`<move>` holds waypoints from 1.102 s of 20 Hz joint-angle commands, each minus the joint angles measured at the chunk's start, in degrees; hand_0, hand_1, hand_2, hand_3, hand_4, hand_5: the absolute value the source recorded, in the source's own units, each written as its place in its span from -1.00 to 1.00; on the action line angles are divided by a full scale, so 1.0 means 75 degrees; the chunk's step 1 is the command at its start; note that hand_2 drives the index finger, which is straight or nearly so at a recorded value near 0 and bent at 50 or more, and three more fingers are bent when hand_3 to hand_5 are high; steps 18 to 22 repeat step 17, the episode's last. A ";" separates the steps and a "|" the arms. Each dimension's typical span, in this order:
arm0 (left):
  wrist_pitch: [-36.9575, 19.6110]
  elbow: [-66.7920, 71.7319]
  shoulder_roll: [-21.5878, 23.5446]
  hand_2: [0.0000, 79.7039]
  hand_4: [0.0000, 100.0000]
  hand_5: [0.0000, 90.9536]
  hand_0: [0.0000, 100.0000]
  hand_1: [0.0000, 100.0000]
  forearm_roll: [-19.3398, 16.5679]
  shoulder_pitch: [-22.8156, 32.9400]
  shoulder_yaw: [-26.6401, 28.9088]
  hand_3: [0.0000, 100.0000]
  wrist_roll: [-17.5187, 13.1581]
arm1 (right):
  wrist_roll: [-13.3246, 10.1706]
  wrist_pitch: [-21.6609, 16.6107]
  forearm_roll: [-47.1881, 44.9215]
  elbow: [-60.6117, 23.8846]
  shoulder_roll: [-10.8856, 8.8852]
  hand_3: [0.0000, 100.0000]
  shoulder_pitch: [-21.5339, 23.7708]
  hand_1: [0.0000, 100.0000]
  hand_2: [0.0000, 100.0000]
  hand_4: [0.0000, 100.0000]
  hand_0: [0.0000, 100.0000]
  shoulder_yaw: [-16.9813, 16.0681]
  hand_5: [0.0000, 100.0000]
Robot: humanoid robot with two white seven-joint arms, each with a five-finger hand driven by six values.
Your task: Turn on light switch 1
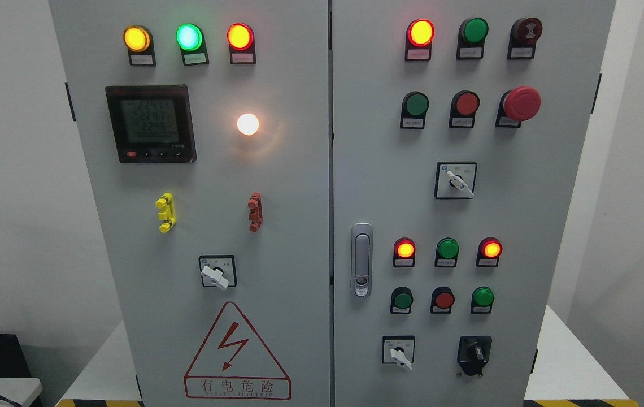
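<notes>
A grey electrical cabinet fills the head view, split into a left door (277, 186) and a right door (531, 186). On the left door, a white rotary switch (216, 273) sits low in the middle, its lever pointing down-right. A white lamp (247, 124) above it glows. The right door carries rotary switches: one white (456, 181) mid-height, another white one (399, 351) near the bottom, and a black one (474, 353) beside it. Neither of my hands shows anywhere in the frame.
Lit yellow (136, 38), green (189, 37) and red (239, 36) lamps top the left door, above a digital meter (149, 124). A red mushroom stop button (521, 104), push buttons and a door latch (361, 260) are on the right door. A warning triangle (236, 351) is at the bottom.
</notes>
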 commanded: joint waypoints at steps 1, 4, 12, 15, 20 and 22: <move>0.0591 0.2638 0.0312 -1.00 -1.00 -0.74 0.02 -1.00 -0.0047 -0.0751 -0.2810 -1.00 0.0007 | 0.0003 0.0004 -0.0129 0.0000 0.0000 -1.00 0.0000 -0.22 -1.00 -1.00 -0.76 0.0000 -1.00; 0.0803 0.2884 0.0242 -1.00 -1.00 -0.75 0.02 -1.00 -0.0047 -0.0951 -0.4311 -1.00 0.0416 | 0.0003 0.0004 -0.0129 0.0000 0.0000 -1.00 0.0000 -0.22 -1.00 -1.00 -0.76 0.0000 -1.00; 0.1073 0.3131 -0.0028 -1.00 -1.00 -0.76 -0.02 -1.00 -0.0375 -0.1127 -0.4878 -1.00 0.0956 | 0.0003 0.0004 -0.0129 0.0000 0.0000 -1.00 0.0000 -0.22 -1.00 -1.00 -0.76 0.0000 -1.00; 0.1073 0.3131 -0.0040 -1.00 -1.00 -0.82 -0.03 -1.00 -0.0340 -0.1127 -0.4831 -1.00 0.1003 | 0.0003 0.0004 -0.0129 0.0000 0.0000 -1.00 0.0000 -0.22 -1.00 -1.00 -0.76 0.0000 -1.00; 0.1073 0.3119 -0.0040 -1.00 -1.00 -0.84 -0.05 -1.00 -0.0258 -0.1127 -0.4738 -1.00 0.0992 | 0.0003 0.0004 -0.0141 0.0000 0.0000 -1.00 0.0000 -0.22 -1.00 -1.00 -0.76 0.0000 -1.00; 0.1073 0.3119 -0.0040 -1.00 -1.00 -0.84 -0.05 -1.00 -0.0258 -0.1127 -0.4738 -1.00 0.0992 | 0.0003 0.0004 -0.0141 0.0000 0.0000 -1.00 0.0000 -0.22 -1.00 -1.00 -0.76 0.0000 -1.00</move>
